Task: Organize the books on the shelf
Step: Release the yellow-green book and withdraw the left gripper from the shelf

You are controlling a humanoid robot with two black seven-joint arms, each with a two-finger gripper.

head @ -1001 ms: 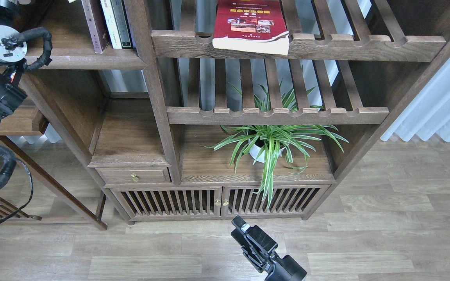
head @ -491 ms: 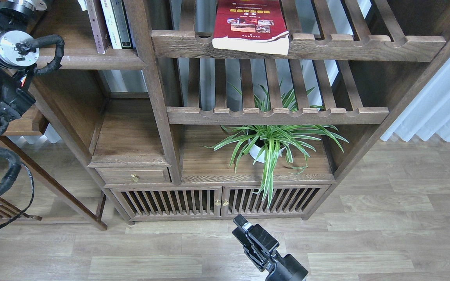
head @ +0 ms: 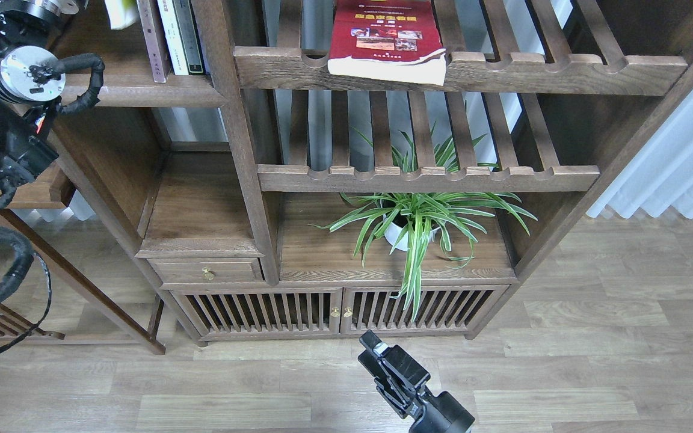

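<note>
The red book with small photos (head: 385, 39) lies flat on the upper slatted rack, its pages overhanging the front rail. On the solid dark-brown shelf (head: 142, 91) at upper left, a dark maroon book (head: 154, 42) and paler books (head: 178, 36) stand upright. A pale yellow-green book corner (head: 121, 12) shows at the top edge, left of them. My left arm (head: 24, 66) rises at the far left beside the shelf; its gripper is beyond the top edge. My right gripper (head: 376, 355) hangs low over the floor, dark, its fingers not told apart, holding nothing visible.
A lower slatted rack (head: 428, 177) sits above a potted spider plant (head: 418, 222). A small drawer (head: 205, 272) and slatted cabinet doors (head: 334, 310) are below. A side table (head: 40, 192) stands left, white curtains (head: 683, 162) right, wood floor in front.
My left arm has dipped slightly and moved right toward the upper-left shelf, and more of the pale yellow-green book corner has come into view. The right gripper held still.
</note>
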